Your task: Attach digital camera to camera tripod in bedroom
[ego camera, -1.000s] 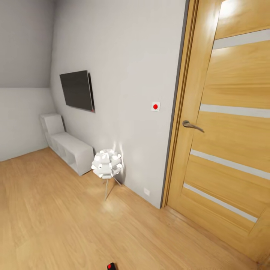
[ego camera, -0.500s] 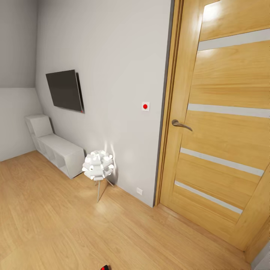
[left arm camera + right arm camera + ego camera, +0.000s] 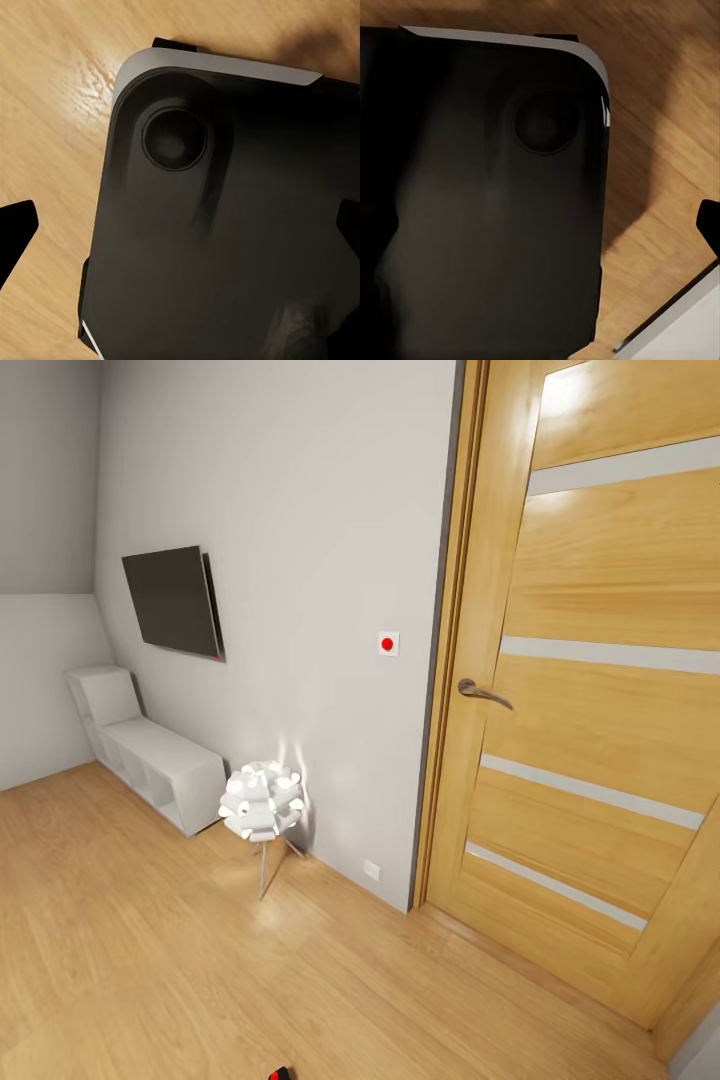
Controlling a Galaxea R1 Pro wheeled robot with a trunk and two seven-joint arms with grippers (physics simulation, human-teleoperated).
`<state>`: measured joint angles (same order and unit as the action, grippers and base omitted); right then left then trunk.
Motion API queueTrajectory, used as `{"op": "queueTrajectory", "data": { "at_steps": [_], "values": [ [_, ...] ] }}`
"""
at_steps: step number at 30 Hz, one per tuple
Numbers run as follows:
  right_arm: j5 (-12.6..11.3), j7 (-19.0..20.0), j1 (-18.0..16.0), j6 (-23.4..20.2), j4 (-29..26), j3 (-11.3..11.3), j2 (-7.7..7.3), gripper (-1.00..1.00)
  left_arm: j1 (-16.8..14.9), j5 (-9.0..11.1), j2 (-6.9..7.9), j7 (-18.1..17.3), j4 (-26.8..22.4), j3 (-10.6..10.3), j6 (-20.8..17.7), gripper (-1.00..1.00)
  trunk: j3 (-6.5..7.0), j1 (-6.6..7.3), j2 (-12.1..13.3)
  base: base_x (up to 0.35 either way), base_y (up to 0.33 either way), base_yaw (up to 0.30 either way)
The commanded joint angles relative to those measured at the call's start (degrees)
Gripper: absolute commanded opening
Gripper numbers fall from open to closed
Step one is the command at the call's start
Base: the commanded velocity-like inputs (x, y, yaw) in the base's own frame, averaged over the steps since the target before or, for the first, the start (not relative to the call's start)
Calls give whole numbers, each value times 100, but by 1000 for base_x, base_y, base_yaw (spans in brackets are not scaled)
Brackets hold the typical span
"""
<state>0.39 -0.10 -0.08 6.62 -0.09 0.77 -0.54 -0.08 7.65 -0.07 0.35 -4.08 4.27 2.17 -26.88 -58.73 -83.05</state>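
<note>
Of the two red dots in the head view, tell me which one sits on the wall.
The red round button on the small white square wall plate, beside the wooden door frame. The other red spot sits low, at the picture's bottom edge.

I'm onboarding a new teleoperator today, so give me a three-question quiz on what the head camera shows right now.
1. True or false: the wooden door is shut.
2. What stands on the floor between the white bench and the door?
A. a tripod
B. a small white lamp
C. a chair
3. Fill in: the dark flat screen hangs on the ____.

Key:
1. True; it sits flush in its frame.
2. B; the lamp stands on thin metal legs by the wall.
3. wall, above the bench.
</note>
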Motion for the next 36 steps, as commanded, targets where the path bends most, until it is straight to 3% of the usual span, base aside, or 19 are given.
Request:
{"op": "queueTrajectory", "data": {
  "at_steps": [1, 24, 36],
  "values": [
    [4, 0, -1, 15, 0, 8, -2, 100, -1, 17, -2, -2, 0, 39, 12, 100, -5, 0, -3, 0, 0, 0],
    [5, -7, -1, 22, 0, 6, -1, 100, -1, 17, -1, -8, 0, 31, 12, 100, -5, 0, -3, 0, -9, 0],
    [5, -16, -1, 25, 0, 2, 40, 100, -1, 17, -1, -9, 1, 30, 12, 100, -5, 0, -3, 129, -186, 0]
  ]
}}
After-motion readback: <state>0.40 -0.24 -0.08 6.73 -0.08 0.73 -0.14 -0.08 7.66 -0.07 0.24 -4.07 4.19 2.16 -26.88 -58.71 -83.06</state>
